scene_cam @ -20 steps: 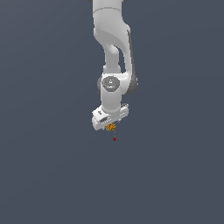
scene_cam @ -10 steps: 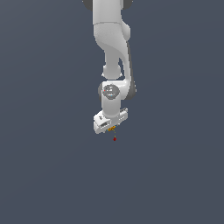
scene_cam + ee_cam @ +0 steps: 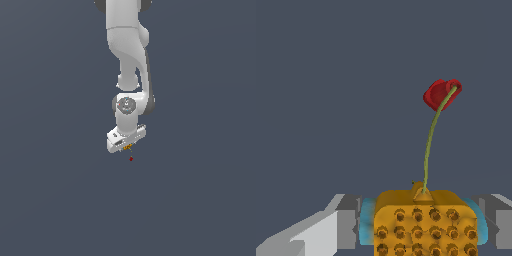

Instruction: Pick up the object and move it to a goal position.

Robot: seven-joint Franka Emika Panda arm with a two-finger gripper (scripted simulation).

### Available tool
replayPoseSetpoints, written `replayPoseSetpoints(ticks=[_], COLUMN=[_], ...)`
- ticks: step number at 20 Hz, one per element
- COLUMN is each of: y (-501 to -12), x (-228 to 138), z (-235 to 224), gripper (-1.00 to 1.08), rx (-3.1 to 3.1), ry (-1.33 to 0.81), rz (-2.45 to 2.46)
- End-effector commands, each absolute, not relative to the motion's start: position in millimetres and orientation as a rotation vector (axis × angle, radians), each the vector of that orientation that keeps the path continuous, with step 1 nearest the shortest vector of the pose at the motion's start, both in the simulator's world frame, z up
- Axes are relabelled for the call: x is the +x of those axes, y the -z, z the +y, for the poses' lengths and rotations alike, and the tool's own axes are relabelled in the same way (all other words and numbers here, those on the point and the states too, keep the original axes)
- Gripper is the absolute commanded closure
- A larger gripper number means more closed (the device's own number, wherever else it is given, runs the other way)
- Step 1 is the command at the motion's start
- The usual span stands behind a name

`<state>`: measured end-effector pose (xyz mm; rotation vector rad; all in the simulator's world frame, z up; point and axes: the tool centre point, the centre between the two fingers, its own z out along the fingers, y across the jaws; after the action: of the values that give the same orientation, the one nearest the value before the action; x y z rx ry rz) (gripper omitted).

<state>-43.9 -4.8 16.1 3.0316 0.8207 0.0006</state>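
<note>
The object (image 3: 423, 222) is an orange-yellow knobbly block with rows of studs and bluish patches at its sides. In the wrist view it sits between my two grey fingers (image 3: 346, 227), which press on it from both sides. In the exterior view it shows as a tiny orange speck (image 3: 127, 146) under the white gripper (image 3: 127, 145). A small red dot (image 3: 131, 159) lies just below the gripper. In the wrist view the red dot (image 3: 442, 93) joins the block by a thin green line.
The white arm (image 3: 129, 60) hangs down from the top of the exterior view. A plain dark grey background (image 3: 50, 200) fills the surroundings.
The arm has straightened and the gripper with the block has shifted slightly down in the exterior view, staying just above the red dot.
</note>
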Motion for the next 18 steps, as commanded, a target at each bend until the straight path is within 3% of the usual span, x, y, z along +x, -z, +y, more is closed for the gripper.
replayPoseSetpoints(ticks=[1, 9, 18], y=[-15.2, -17.0, -21.7], x=[-44.0, -47.7, -66.6], z=[-4.0, 8.1, 75.4], gripper=[1.08, 1.08, 1.08], rx=[3.032, 3.032, 3.032], ry=[0.0, 0.0, 0.0], rz=[0.822, 0.82, 0.821])
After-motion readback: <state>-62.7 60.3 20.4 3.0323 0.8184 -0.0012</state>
